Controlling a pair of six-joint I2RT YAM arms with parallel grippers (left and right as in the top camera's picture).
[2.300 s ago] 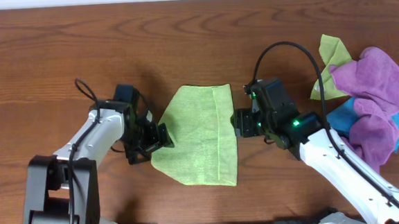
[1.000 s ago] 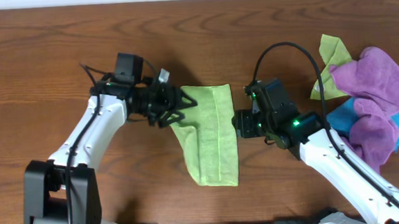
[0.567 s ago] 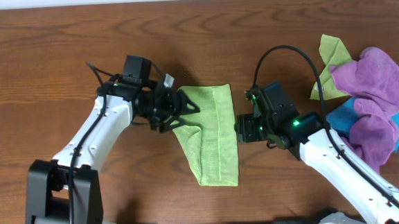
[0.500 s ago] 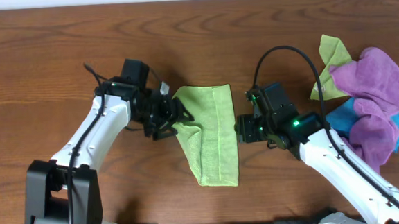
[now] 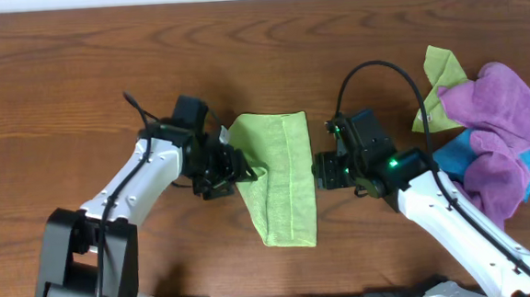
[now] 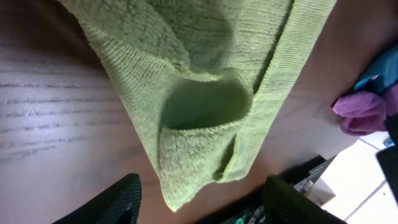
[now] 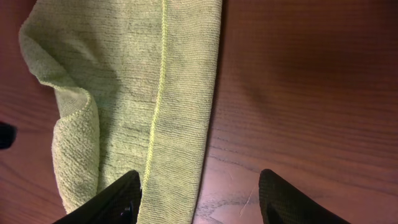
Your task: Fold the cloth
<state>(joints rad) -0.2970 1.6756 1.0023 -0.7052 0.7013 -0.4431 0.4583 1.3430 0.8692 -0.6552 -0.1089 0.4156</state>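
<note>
Cloth (image 5: 281,180) on table (image 5: 58,87) between left arm (image 5: 147,179), right arm (image 5: 444,207); heap (image 5: 494,125) far right.

The cloth (image 5: 278,180) is plain lime green with a fine ribbed weave. The table (image 5: 67,78) is reddish-brown woodgrain. Near its right edge lie purple cloths (image 5: 496,121), a blue cloth (image 5: 453,160) and another lime-green cloth (image 5: 437,72).

The overhead view was bright, even and sharp all over. The arms (image 5: 129,189) threw small soft shadows on the worktop (image 5: 77,95). The left wrist view was dimmer and fuzzy. The cloth (image 6: 186,74) looked soft up close, and pale glare streaked the wood at the left. The right wrist view showed the weave clearly, but its upper right was dark and the jaws were blurry.
</note>
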